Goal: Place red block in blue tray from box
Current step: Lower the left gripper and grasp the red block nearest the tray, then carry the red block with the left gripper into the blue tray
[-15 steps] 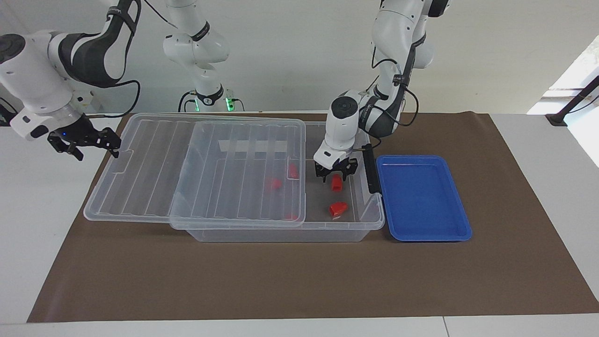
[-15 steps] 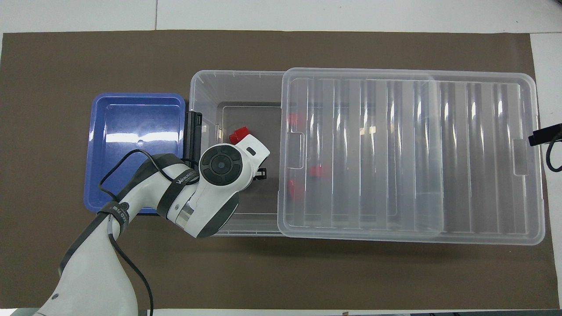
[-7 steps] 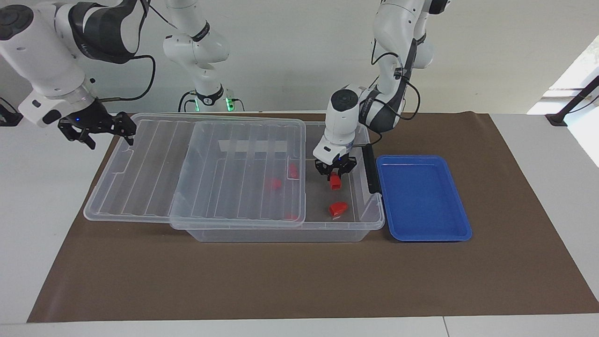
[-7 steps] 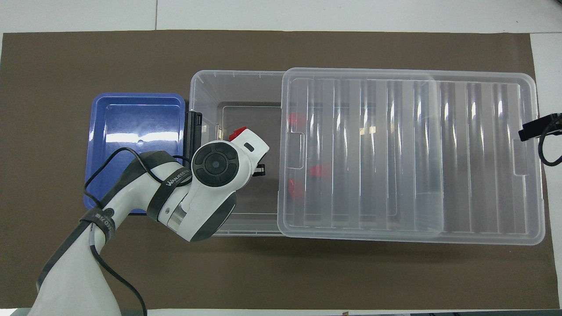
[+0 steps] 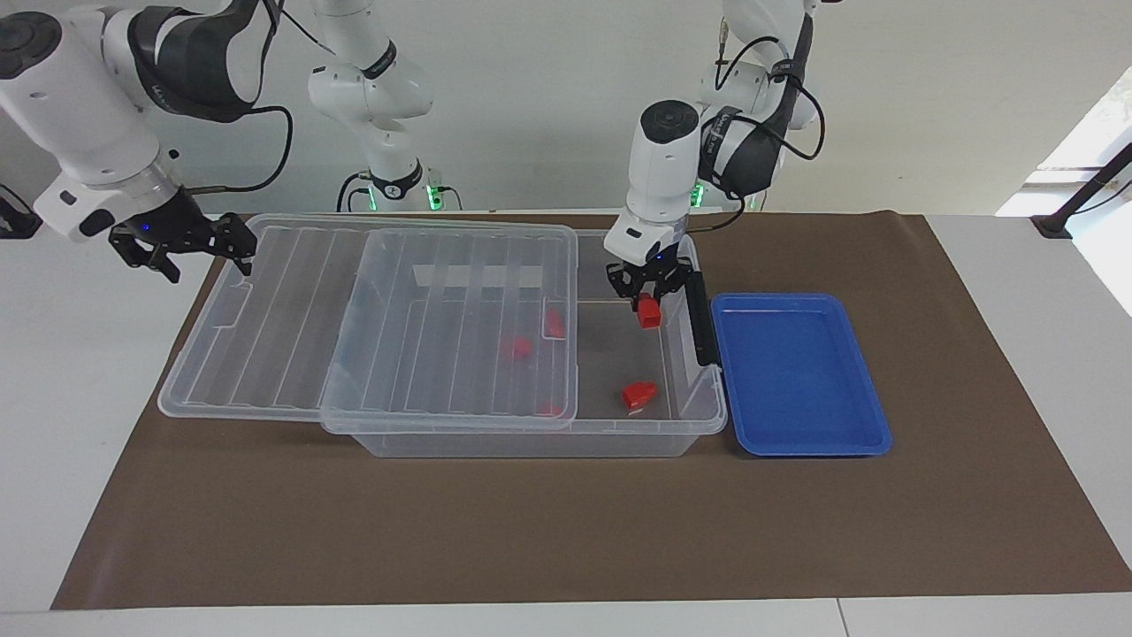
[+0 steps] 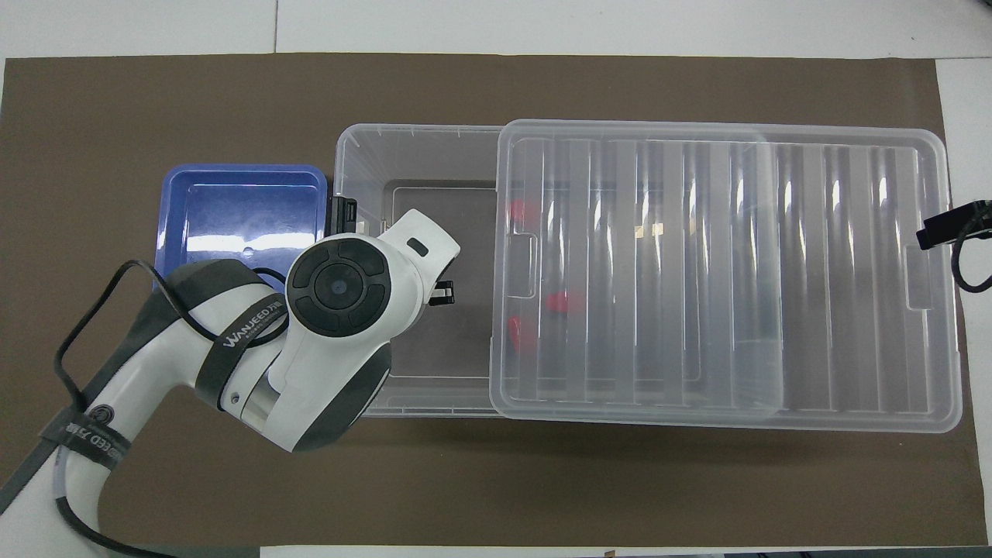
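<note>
Robotics lab, white Franka arms (image 5: pixel 707 133), brown mat (image 5: pixel 566 522) on white table (image 5: pixel 1044 354)

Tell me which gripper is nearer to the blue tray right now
Left. The left gripper, shut on a red block, is over the box's open end beside the blue tray. The right gripper waits past the lid, at the right arm's end.

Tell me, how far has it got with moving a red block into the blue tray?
Done: the lid is slid aside and the left tool has gripped a red block and raised it over the box's open end. In hand: carrying it toward the blue tray. Left: the tray holds no block yet, so the drop remains. The right tool waits over the lid's end.
</note>
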`<state>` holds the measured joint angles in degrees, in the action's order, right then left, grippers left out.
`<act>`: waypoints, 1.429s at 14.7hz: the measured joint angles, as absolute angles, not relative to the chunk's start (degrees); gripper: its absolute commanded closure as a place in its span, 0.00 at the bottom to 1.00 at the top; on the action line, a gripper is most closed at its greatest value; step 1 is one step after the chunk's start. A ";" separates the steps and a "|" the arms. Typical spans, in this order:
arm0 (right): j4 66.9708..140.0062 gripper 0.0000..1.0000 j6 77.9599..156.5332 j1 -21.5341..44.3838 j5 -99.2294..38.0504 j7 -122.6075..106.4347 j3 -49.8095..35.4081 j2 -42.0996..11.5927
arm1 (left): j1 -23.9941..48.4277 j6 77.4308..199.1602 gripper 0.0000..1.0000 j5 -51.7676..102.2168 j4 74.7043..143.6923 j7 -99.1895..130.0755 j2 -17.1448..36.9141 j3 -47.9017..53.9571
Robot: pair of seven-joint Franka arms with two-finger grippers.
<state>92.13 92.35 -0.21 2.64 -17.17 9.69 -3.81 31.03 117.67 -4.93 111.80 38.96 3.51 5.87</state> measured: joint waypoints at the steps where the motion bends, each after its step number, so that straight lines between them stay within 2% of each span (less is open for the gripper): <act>1: 92.13 0.00 92.35 -0.20 2.64 -17.17 9.68 -3.81 | 31.00 116.32 1.00 -4.93 110.96 38.97 3.12 5.81; 7: 92.10 0.00 91.77 -0.15 2.63 -16.86 9.55 -3.82 | 26.60 112.40 1.00 -5.17 109.37 36.71 -0.66 5.33; 13: 89.92 0.00 89.72 0.27 2.63 -11.80 7.18 -3.82 | 12.40 112.55 1.00 -5.25 110.20 18.34 -1.30 4.77; 14: 89.87 0.11 89.74 0.25 2.63 -11.80 7.29 -3.82 | 10.22 113.14 1.00 -5.25 110.91 15.53 -1.25 4.72; 15: 89.87 0.41 89.80 0.20 2.63 -12.16 7.47 -3.84 | 8.49 114.33 1.00 -5.25 112.01 13.39 -1.20 4.71; 16: 89.88 0.82 89.92 0.07 2.64 -13.49 7.69 -3.90 | 6.93 116.12 1.00 -5.25 113.59 11.64 -1.07 4.70; 17: 89.92 1.00 89.98 -0.24 2.64 -15.40 7.95 -3.99 | 5.67 118.07 1.00 -5.25 115.28 10.41 -0.84 4.70; 21: 92.17 1.00 93.80 -1.32 2.75 -22.73 13.46 -4.54 | 3.13 127.04 1.00 -5.25 121.53 8.91 2.07 4.76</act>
